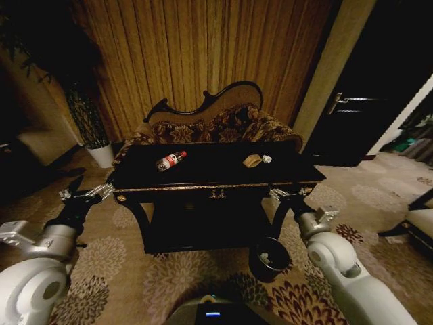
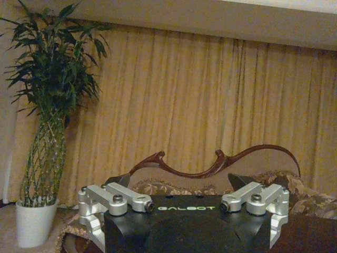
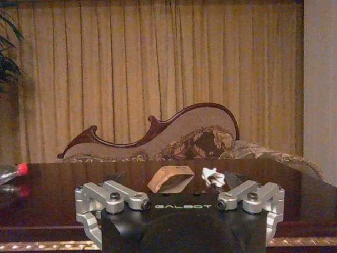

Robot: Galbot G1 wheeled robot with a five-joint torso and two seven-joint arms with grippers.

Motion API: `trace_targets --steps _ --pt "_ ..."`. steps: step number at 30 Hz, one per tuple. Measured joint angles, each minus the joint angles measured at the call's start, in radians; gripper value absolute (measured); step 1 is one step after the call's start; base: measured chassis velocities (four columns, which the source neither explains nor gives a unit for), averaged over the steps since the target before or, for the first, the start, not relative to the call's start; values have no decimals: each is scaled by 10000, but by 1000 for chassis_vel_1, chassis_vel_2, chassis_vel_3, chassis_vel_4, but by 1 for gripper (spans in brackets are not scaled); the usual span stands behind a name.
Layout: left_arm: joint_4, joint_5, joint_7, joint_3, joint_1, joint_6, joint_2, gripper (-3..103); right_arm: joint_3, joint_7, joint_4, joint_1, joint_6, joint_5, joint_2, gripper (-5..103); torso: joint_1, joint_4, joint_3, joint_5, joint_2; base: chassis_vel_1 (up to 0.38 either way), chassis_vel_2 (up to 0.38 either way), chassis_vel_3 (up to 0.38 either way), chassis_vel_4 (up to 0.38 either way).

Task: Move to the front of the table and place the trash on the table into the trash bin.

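Here you face the black table (image 1: 210, 166) head-on, with the clear bottle (image 1: 170, 161) lying on its side toward the left of the top and the crumpled tan paper (image 1: 252, 160) just beside the small white wad (image 1: 266, 159) toward the right. Your left gripper (image 1: 86, 194) hangs off the table's left front corner and your right gripper (image 1: 289, 195) at its right front corner, both spread wide and holding nothing. The trash bin (image 1: 268, 258) stands on the carpet by the table's right front leg, below your right arm.

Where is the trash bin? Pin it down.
In the head view, the trash bin stands on the carpet below the table's front right leg, beside the right gripper's arm.
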Motion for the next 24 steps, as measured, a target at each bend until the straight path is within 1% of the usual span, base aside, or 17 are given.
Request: trace_targets --steps 13,24 --pt "1 26 -3 28 -5 0 -22 100 -46 -20 -23 -23 12 -28 37 100 8 1 4 0 -4 -150 135 153 -142" --pt "0 58 2 28 71 -4 -69 100 -204 -57 -53 -18 8 -197 44 100 -2 0 -1 0 0 -11 18 15 -12"
